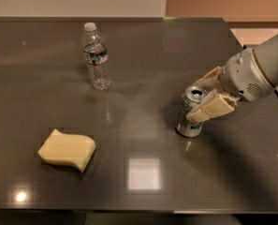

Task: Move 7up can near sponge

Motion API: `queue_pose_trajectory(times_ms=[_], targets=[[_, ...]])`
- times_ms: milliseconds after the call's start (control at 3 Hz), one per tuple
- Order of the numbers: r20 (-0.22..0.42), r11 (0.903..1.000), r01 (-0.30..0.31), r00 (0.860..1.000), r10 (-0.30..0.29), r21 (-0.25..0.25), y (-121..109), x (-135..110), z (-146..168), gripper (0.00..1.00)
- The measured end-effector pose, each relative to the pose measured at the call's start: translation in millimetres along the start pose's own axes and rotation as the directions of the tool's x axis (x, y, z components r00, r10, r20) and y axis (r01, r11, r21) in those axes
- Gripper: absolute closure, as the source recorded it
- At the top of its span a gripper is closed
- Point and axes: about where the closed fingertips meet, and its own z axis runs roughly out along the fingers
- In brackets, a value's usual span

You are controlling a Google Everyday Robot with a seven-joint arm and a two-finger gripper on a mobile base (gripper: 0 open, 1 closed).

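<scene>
One silver-grey aluminium 7up can [187, 122] stands right of centre on the dark glossy surface [152, 55], the end effector [198, 100] closing around it. Pale yellow wavy foam sponge [67, 149] lies well apart (front left).

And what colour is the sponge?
Pale yellow, in the camera view. The sponge lies front-left on the table; the gripper is by the 7up can at right.

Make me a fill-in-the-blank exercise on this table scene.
1. The gripper is at the ____.
2. The sponge lies in the picture's ____ half, well apart from the can.
3. The bottle stands ____, with its cap on.
Missing words: can; left; upright.
</scene>
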Motion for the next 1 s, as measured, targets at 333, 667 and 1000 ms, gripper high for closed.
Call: queue_pose_trajectory(times_ms=[333,667,1000], targets=[[0.037,0.9996,0.008,0.999,-0.007,-0.028,7,-12,-4,0.64],[0.079,0.9974,0.022,0.997,-0.017,-0.068,11,-34,-2,0.87],[0.123,0.9892,0.072,0.991,-0.057,-0.128,22,-67,11,1.00]])
